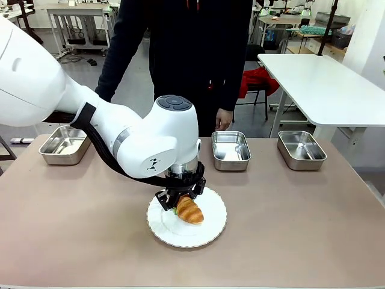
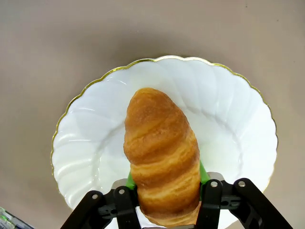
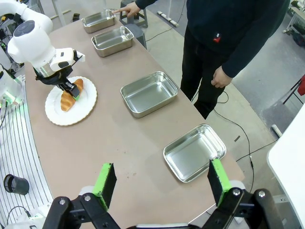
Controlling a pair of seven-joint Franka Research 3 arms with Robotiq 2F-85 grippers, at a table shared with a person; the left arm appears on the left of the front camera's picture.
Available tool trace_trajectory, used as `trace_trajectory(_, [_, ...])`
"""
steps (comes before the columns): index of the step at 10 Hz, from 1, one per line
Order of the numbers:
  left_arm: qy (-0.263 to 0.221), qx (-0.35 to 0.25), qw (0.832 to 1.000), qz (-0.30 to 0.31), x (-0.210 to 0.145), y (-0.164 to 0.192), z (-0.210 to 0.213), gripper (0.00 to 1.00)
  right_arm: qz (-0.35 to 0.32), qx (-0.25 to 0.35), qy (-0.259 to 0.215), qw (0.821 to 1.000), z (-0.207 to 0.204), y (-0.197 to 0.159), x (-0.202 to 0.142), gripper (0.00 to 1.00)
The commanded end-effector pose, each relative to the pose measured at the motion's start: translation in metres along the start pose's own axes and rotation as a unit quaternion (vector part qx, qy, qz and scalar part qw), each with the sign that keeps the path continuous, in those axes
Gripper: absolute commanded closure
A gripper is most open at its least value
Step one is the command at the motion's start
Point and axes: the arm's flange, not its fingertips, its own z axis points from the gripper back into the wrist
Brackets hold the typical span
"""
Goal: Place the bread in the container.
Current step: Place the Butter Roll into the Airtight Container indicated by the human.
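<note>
You've got a brownish table (image 1: 72, 229) in a lab room with a white table (image 1: 325, 84) behind; a person (image 3: 228, 28) stands at the far edge pointing at the farthest of four steel pans, container (image 3: 98, 20). White plate (image 2: 228, 114) sits mid-table, pans well apart from it. Left gripper (image 2: 167, 200) is clamped on the bread (image 2: 159, 152) over the plate; right gripper (image 3: 162, 183) hangs wide apart, holding nothing.

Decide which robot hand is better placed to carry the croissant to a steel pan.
Left. The left hand is shut on the croissant over the plate; the right hand hangs open, apart.
</note>
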Motion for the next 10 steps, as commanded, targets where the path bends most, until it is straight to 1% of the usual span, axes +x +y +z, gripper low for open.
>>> trace_trajectory(1, [-0.003, -0.009, 1.000, 0.007, 0.000, -0.001, 0.000, 0.76, 0.004, 0.000, -0.003, 1.000, 0.000, 0.000, 0.002, 0.00])
trace_trajectory(2, [0.000, 0.000, 1.000, 0.000, 0.000, 0.000, 0.000, 0.45, 0.004, 0.000, -0.003, 1.000, 0.000, 0.000, 0.002, 0.00])
trace_trajectory(3, [-0.014, -0.014, 1.000, -0.017, 0.016, 0.005, 0.023, 0.54, 0.004, 0.000, -0.003, 1.000, 0.000, 0.000, 0.002, 0.00])
trace_trajectory(4, [0.004, -0.023, 0.999, -0.031, 0.041, 0.014, 0.049, 0.54, 0.004, 0.000, -0.003, 1.000, 0.000, 0.000, 0.002, 0.00])
trace_trajectory(6, [0.009, -0.018, 0.997, -0.078, 0.096, 0.029, 0.098, 0.54, 0.004, 0.000, -0.003, 1.000, 0.000, 0.000, 0.002, 0.00])
trace_trajectory(7, [0.021, -0.016, 0.992, -0.123, 0.130, 0.037, 0.112, 0.54, 0.004, 0.000, -0.003, 1.000, 0.000, 0.000, 0.002, 0.00])
trace_trajectory(8, [0.030, -0.021, 0.984, -0.172, 0.172, 0.052, 0.118, 0.54, 0.004, 0.000, -0.003, 1.000, 0.000, 0.000, 0.002, 0.00])
trace_trajectory(9, [0.042, -0.037, 0.977, -0.206, 0.210, 0.063, 0.114, 0.54, 0.004, 0.000, -0.003, 1.000, 0.000, 0.000, 0.002, 0.00])
trace_trajectory(10, [0.046, -0.048, 0.969, -0.236, 0.233, 0.068, 0.111, 0.54, 0.004, 0.000, -0.003, 1.000, 0.000, 0.000, 0.002, 0.00])
